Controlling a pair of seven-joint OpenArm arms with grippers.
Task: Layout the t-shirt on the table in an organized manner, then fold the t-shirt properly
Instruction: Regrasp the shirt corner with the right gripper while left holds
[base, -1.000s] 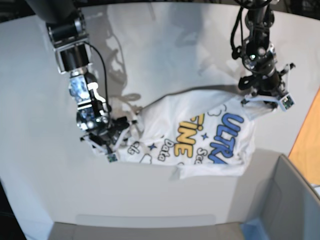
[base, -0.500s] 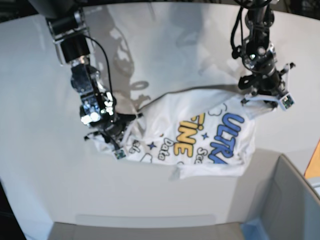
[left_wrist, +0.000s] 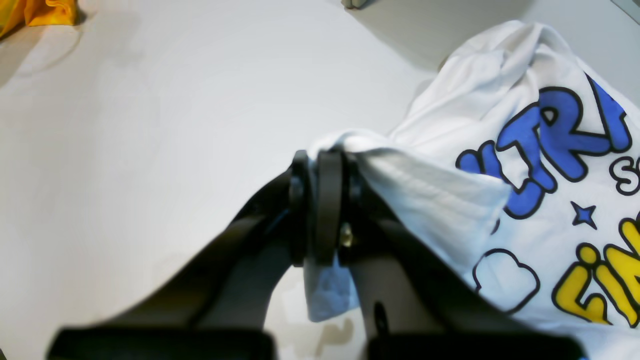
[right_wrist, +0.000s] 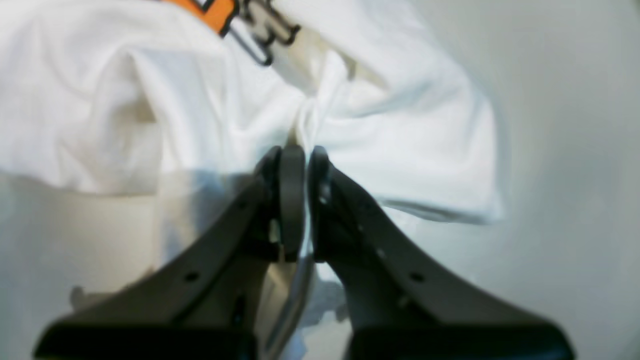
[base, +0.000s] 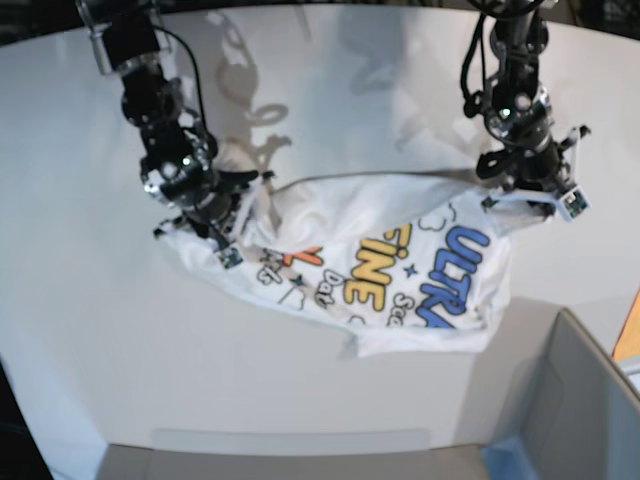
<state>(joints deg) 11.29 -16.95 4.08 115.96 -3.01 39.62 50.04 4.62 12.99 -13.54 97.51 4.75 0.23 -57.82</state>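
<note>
The t-shirt (base: 400, 275) is lying crumpled, print side up, on the white counter (base: 330, 110), stretched between both arms. The left hand (left_wrist: 322, 165) is pinching a white fold of cloth beside the blue "ULTRA" lettering (jaws pressed together on the fabric). The right hand (right_wrist: 299, 165) is likewise gripping a bunched edge of the shirt at the opposite end, near an orange printed letter. In the base view, a grey bin (base: 575, 400) is standing at the counter's near corner, just beside the shirt's lower hem.
</note>
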